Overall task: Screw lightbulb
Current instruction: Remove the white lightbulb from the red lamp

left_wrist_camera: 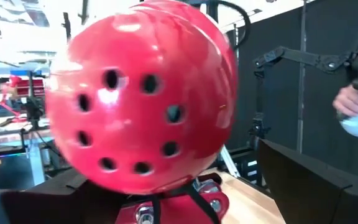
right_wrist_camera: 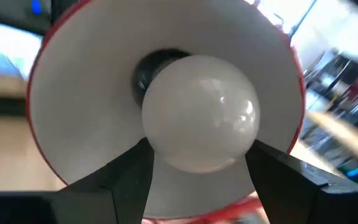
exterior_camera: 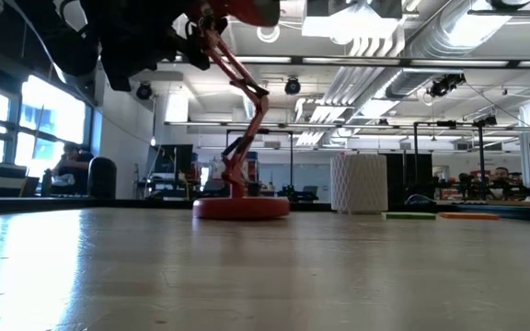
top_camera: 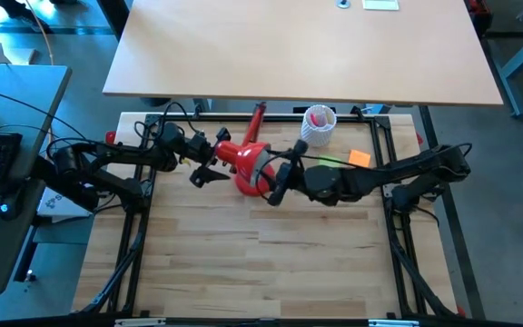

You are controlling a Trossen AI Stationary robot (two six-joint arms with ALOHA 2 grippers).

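Observation:
A red desk lamp stands on its round base point(exterior_camera: 240, 208) near the table's far edge. Its jointed arm holds the red shade point(top_camera: 248, 165) above the table. My left gripper point(top_camera: 205, 169) is at the shade's vented back point(left_wrist_camera: 142, 99), still open. My right gripper point(top_camera: 275, 182) is at the shade's open mouth, shut on the white lightbulb point(right_wrist_camera: 199, 112). The bulb sits inside the shade's white interior, in front of the dark socket point(right_wrist_camera: 151, 65). Its screw base is hidden behind the globe. My left gripper has the shade's rounded back between its two fingers point(left_wrist_camera: 61, 193), low down by the red joint bracket point(left_wrist_camera: 204, 202). The fingers come level from the table's left. The shade is clear of the table on the lamp's arm. My right gripper pinches the bulb's round globe point(right_wrist_camera: 166, 146) between its two fingers, one on each side at its widest part. The fingers come about level from the table's right, pointing into the shade's mouth. The bulb is inside the shade, its base end toward the socket.
A white perforated cup point(top_camera: 318, 127) stands just right of the lamp near the far edge. An orange card point(top_camera: 360, 158) and a green strip point(top_camera: 330, 162) lie by my right arm. The near half of the wooden table point(top_camera: 261, 263) is bare.

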